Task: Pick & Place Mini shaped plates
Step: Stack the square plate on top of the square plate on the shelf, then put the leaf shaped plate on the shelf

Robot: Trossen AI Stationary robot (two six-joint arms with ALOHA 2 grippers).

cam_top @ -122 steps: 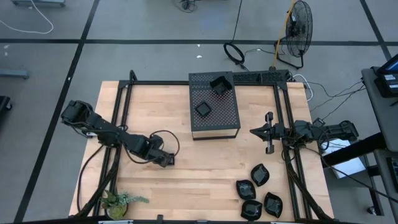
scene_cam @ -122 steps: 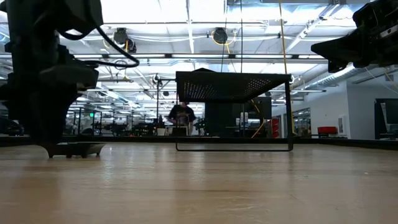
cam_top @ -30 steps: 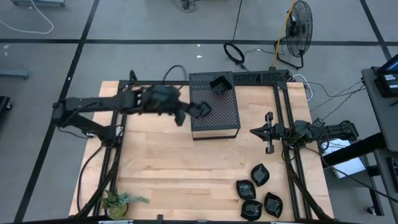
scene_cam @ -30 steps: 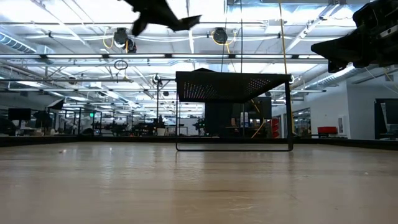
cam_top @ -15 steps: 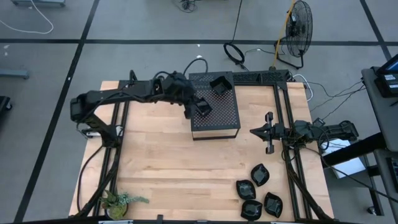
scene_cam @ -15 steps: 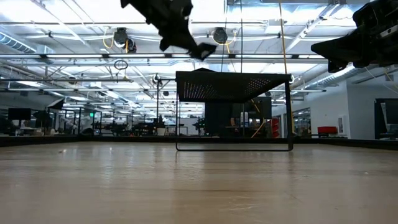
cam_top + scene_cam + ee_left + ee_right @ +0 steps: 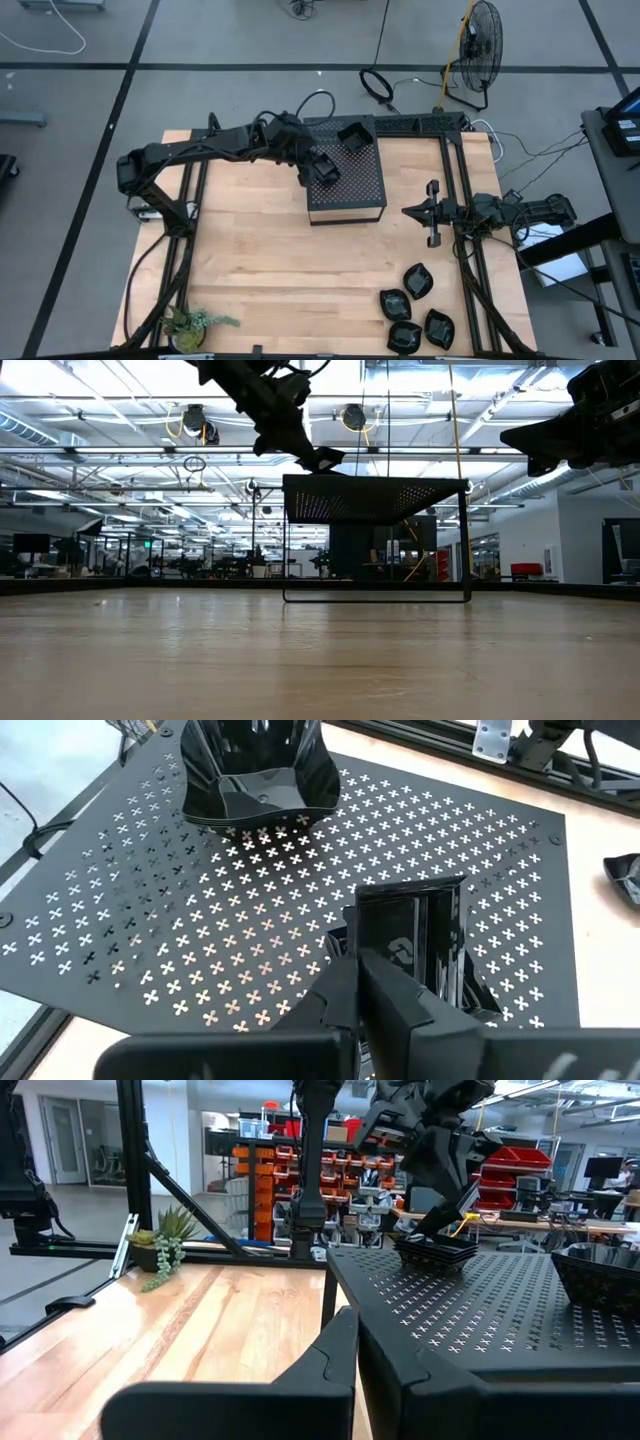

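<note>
Industrial robotics lab or workshop. Wooden bench point(image 7: 270, 270) on black frame, standing on taped concrete floor point(image 7: 200, 50). Floor fan point(image 7: 478, 45) and loose cables beside it. Exposed ceiling ducts point(image 7: 200, 450), strip lighting. Orange shelving with red parts bins point(image 7: 350, 1155) behind.

We see open table point(image 7: 260, 260) across the middle. The perforated box point(image 7: 350, 195) blocks the far centre, four mini plates point(image 7: 412, 305) crowd the near right corner, and a plant point(image 7: 190, 325) sits near left.
</note>
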